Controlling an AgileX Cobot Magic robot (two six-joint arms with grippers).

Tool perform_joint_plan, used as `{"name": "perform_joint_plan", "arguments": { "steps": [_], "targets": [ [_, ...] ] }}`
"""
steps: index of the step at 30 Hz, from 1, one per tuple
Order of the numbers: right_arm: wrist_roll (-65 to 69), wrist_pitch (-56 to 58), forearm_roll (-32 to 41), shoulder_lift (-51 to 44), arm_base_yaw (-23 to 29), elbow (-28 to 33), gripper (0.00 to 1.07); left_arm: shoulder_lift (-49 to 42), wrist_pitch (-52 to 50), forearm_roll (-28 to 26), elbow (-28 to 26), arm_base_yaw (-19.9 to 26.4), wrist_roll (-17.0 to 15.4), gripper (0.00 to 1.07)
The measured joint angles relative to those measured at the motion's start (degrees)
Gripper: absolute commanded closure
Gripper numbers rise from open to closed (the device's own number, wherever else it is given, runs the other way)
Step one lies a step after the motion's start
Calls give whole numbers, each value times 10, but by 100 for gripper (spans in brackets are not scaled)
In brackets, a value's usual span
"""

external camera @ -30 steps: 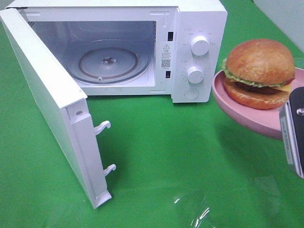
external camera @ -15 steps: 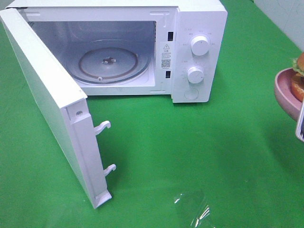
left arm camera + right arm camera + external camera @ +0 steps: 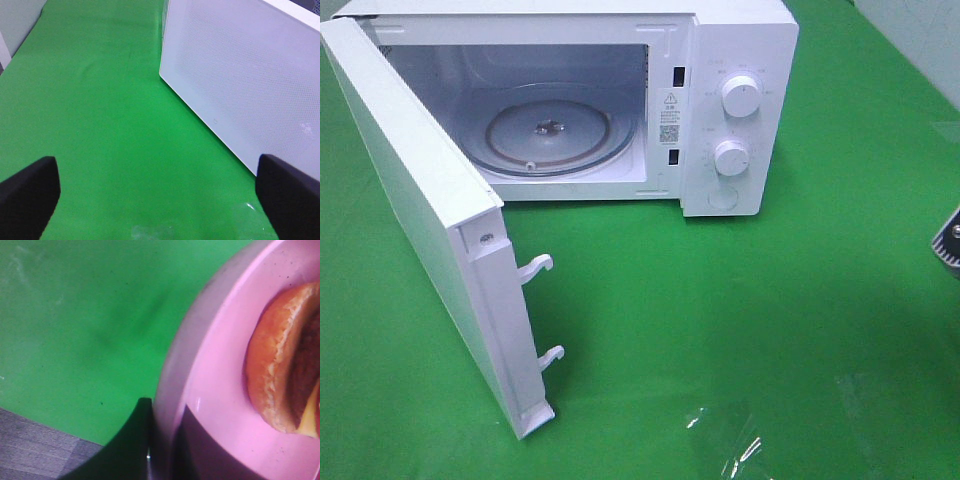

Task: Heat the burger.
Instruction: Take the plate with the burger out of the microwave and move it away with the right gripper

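I am looking at one white microwave (image 3: 620,100) sitting at the far edge of the green bench (image 3: 740,320), its single door (image 3: 430,230) swinging wide open toward the left side. Inside, one glass turntable (image 3: 548,135) is lying bare. On the control panel I am counting two round knobs (image 3: 738,97), one above the other.

My left gripper (image 3: 160,195) is hanging released, its two dark fingers (image 3: 30,192) spread far apart over the green cloth beside the door's perforated outer face.

My right gripper (image 3: 162,440) is clenching the rim of one pink plate (image 3: 220,390). One burger (image 3: 285,365) is resting on that plate, off beyond the bench's right edge. In the high view, only a grey sliver of the right arm (image 3: 948,240) is showing at the right border.
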Motion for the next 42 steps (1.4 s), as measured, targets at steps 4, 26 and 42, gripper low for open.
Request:
{"name": "perform_joint_plan", "arguments": {
  "steps": [4,26,42],
  "targets": [
    [80,1,-11,38,0,0,107,0,0,0,0,0,0,8],
    [386,-58,-38,240,0,-2,107,0,0,0,0,0,0,8],
    [503,-162,-101,382,0,-5,107,0,0,0,0,0,0,8]
  ]
}}
